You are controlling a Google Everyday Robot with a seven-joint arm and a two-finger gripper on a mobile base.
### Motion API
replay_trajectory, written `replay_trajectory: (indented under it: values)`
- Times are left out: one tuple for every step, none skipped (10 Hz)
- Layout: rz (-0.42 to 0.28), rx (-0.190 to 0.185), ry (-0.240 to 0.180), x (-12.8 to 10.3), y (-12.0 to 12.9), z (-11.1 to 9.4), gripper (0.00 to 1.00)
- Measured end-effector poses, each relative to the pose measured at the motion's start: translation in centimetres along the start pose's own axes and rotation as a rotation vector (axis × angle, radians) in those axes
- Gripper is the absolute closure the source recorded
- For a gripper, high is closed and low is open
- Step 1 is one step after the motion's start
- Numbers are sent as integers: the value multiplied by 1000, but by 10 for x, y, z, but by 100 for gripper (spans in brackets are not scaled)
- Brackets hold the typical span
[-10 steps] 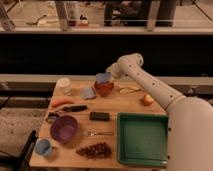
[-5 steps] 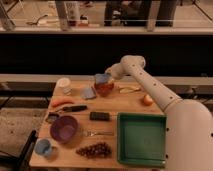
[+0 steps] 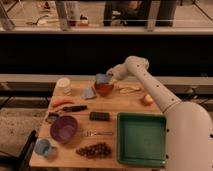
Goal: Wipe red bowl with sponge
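end effector (image 3: 110, 78) sits at the tip of a white arm (image 3: 150, 87) that reaches in from the lower right of the single camera view and bends toward the far side of a wooden table (image 3: 111, 107). it is clenched on the sponge (image 3: 102, 78), a small blue-grey block held just to its left. the sponge hangs directly over the red bowl (image 3: 104, 89), touching or nearly touching its rim; which of the two cannot be told.

the red bowl, small, glossy and dark red-brown, stands on the table just below the end effector. just left of the bowl lies a flat, paler grey-blue angular piece (image 3: 88, 93). farther left of the end effector, near the table's far left corner, stands a white cup (image 3: 64, 85).

to the right of the end effector lies a pale yellow peel-like object (image 3: 130, 89), and farther right and nearer the viewer, a small round peach-coloured fruit (image 3: 147, 99).

well below and left of the end effector lie an orange carrot-like item (image 3: 62, 102) and a dark-handled utensil (image 3: 75, 108). below the bowl, mid-table, rests a small black rectangular block (image 3: 99, 116). nearer the viewer, to the lower left, stands a larger purple bowl (image 3: 64, 128), with a fork (image 3: 98, 133) beside it. a light-blue cup (image 3: 43, 147) sits at the near left corner, and a bunch of dark grapes (image 3: 94, 149) lies at the near edge.

a green tray (image 3: 141, 159) fills the near right part of the table, well below the end effector.
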Motion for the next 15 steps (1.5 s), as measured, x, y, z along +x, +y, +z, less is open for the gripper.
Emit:
replay_trajectory:
  values:
    - [0,-1,-7,-1,0,1,100]
    - [0,-1,-6,-2,0,1,100]
    - [-3,-2,-2,-1,1,0,98]
    - [-11,-5,5,-1,2,0,89]
    - [-16,-6,8,-3,1,1,81]
    - [-28,-12,13,-8,0,3,62]
    - [-30,-16,16,-9,1,4,50]
    - [-32,-18,18,-10,1,4,40]
    - [-32,-20,19,-10,1,4,28]
    - [-31,-21,20,-10,2,5,23]
    - [-31,-21,20,-10,2,5,20]
    - [-31,-22,20,-11,2,5,20]
    - [-31,-22,19,-11,2,6,20]
    - [-31,-22,19,-11,3,6,20]
    - [-29,-23,19,-10,3,7,20]
